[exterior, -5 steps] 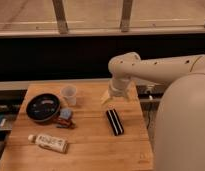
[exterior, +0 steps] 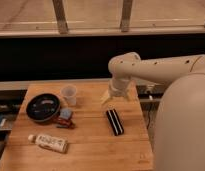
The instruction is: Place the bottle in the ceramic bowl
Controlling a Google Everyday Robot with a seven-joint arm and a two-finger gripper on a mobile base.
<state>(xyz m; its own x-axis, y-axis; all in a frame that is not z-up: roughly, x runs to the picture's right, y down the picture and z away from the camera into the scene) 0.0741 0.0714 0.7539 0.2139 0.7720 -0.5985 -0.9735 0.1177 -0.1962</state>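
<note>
Camera view, nearest items first: the wooden table (exterior: 91, 152) carries the bottle (exterior: 48, 143) at its front left, lying on its side with the pale cap toward the left edge and the printed label facing up; it rests on the boards, outside the ceramic bowl (exterior: 43, 107) and well apart from the gripper (exterior: 110, 98); right of centre lies a black bar (exterior: 115, 122), flat, its long axis running roughly front to back; left of the bar and behind the bottle sits a small red and blue object (exterior: 65, 118), just beside the bowl's front right rim; the ceramic bowl stands upright at the left of the table, faint light markings visible on its dark inside; behind and right of it stands a translucent cup (exterior: 69, 95), upright, near the bowl's rim; the gripper hangs over the far right part of the table, just behind the far end of the black bar, pointing downward; it is wide open; the white arm (exterior: 156, 68) reaches in from the right, joined to the robot body (exterior: 183, 130) filling the right side; beyond the table runs a dark wall (exterior: 71, 57).
</note>
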